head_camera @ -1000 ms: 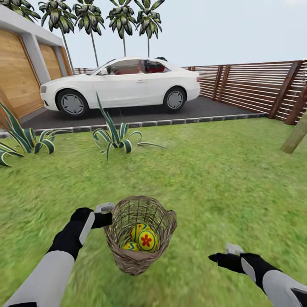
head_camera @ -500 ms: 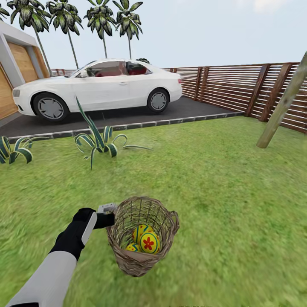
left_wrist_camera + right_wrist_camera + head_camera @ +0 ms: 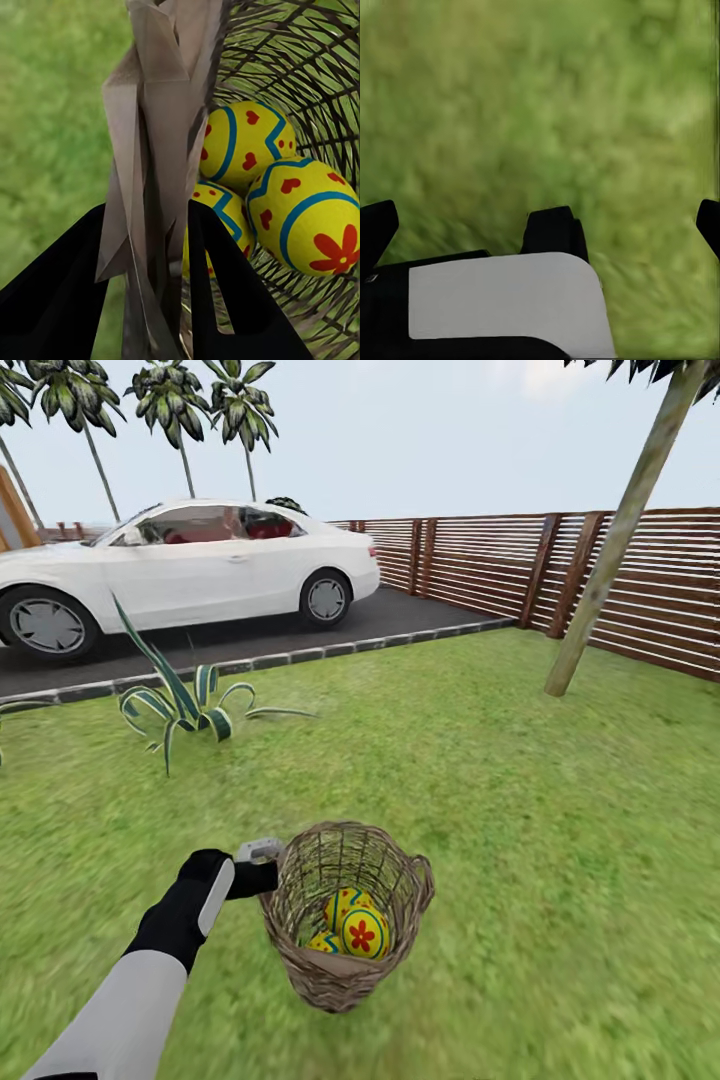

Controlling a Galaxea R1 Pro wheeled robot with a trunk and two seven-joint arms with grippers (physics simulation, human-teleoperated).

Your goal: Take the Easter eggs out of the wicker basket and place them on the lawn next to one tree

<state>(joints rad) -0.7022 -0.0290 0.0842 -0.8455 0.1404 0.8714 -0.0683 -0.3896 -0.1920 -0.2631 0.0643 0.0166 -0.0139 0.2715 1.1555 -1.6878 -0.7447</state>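
The wicker basket (image 3: 345,960) hangs just above the lawn (image 3: 520,810), its rim pinched by my left gripper (image 3: 268,868), which is shut on it. In the left wrist view the black fingers (image 3: 225,300) clamp the basket wall (image 3: 150,172) between them. All three Easter eggs lie inside: one with a red flower (image 3: 365,932), one behind it (image 3: 340,903) and one low at the side (image 3: 320,943). They also appear as yellow eggs (image 3: 240,142) with blue bands and red hearts. The tree (image 3: 610,560) leans at the far right. My right gripper (image 3: 542,223) is open over grass.
A spiky agave plant (image 3: 185,705) grows on the lawn ahead to the left. Behind it a grey stone edge (image 3: 300,655) borders the driveway with a white car (image 3: 180,570). A brown slatted fence (image 3: 480,565) closes the back and right side.
The head view has swung to the right, so the car slides left and the tree comes further in. The right gripper has dropped out of the head view. The basket stays held.
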